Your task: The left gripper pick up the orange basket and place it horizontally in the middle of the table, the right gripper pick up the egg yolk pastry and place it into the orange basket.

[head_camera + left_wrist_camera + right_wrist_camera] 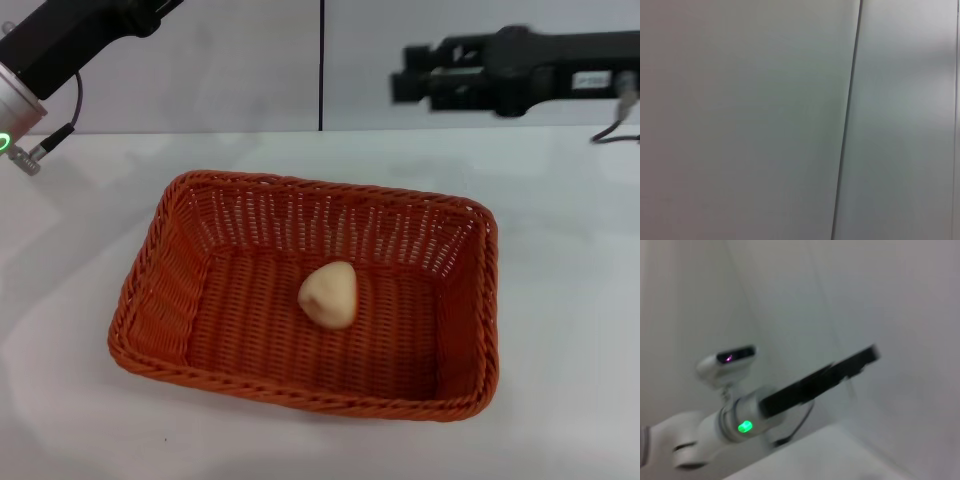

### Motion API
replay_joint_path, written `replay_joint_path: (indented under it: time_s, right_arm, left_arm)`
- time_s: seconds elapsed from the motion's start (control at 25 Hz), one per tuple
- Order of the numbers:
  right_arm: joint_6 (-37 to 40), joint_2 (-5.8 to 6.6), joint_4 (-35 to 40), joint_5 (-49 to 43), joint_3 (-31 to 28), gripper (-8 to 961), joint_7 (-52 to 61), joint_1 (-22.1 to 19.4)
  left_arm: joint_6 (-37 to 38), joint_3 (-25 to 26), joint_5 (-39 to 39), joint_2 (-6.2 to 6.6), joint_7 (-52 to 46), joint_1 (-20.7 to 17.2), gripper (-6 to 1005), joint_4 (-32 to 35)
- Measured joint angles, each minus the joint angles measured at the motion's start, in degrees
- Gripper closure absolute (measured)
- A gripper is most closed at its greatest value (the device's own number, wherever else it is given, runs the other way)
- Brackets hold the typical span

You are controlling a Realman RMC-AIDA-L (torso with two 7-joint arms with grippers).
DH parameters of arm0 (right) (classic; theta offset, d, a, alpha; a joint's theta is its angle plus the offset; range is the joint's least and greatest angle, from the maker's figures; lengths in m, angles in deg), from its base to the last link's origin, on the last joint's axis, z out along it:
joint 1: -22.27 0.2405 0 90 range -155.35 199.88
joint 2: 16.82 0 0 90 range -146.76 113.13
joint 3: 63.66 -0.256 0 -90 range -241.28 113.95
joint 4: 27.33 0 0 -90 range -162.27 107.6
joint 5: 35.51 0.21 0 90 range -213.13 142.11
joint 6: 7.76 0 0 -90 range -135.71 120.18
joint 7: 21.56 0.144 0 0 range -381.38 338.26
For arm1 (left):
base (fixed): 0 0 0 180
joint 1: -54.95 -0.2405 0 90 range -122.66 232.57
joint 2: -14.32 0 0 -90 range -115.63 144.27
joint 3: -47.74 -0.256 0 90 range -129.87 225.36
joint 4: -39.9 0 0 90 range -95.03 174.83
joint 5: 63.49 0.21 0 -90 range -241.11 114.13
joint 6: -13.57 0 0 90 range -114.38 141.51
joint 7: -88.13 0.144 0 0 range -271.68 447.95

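Observation:
The orange basket lies lengthwise across the middle of the white table. The egg yolk pastry, a small pale dome, rests on the basket's floor near its centre. My right gripper hangs high over the table's far edge, well above and behind the basket, holding nothing. My left arm is raised at the far left. Its gripper is partly out of the head view and shows also in the right wrist view as a slim black form, the left gripper, held up in front of the wall.
A pale wall with a dark vertical seam stands behind the table. The same wall seam fills the left wrist view. White tabletop surrounds the basket on all sides.

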Motion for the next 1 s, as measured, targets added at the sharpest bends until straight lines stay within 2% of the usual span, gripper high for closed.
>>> replay_joint_path:
  time_s: [0.28,0.44,0.48,0.52,0.76,0.88,1.0]
  right_arm:
    - [-0.4,-1.13,-1.1,5.0,-12.4,402,-15.3,-7.0]
    - [-0.5,-1.24,-8.1,15.5,-19.7,402,-32.5,-12.5]
    - [-0.5,-1.24,-13.8,21.6,-23.6,402,-41.5,-15.1]
    - [-0.5,-1.24,-13.8,21.6,-23.6,402,-41.5,-15.1]
    - [-0.5,-1.20,-29.7,35.5,-35.0,402,-60.9,-19.5]
    - [-0.5,-1.22,-34.3,39.1,-39.1,402,-65.9,-20.1]
    - [-0.4,-1.25,-37.2,41.3,-40.4,402,-68.2,-19.6]
  left_arm:
    - [0.1,0.0,-0.3,0.00,0.0,0.0,243,-0.1]
    - [0.1,0.0,-1.3,0.00,0.2,0.0,243,-1.2]
    - [0.4,0.0,-1.9,0.00,0.6,-0.1,243,-1.8]
    - [0.9,0.0,-2.5,0.00,1.3,-0.1,243,-2.5]
    - [5.3,0.0,-10.4,-0.08,11.5,-0.2,243,-10.0]
    - [5.9,0.0,-12.8,-0.10,15.1,0.2,243,-12.7]
    - [6.2,0.0,-15.7,-0.17,19.0,0.4,243,-14.6]
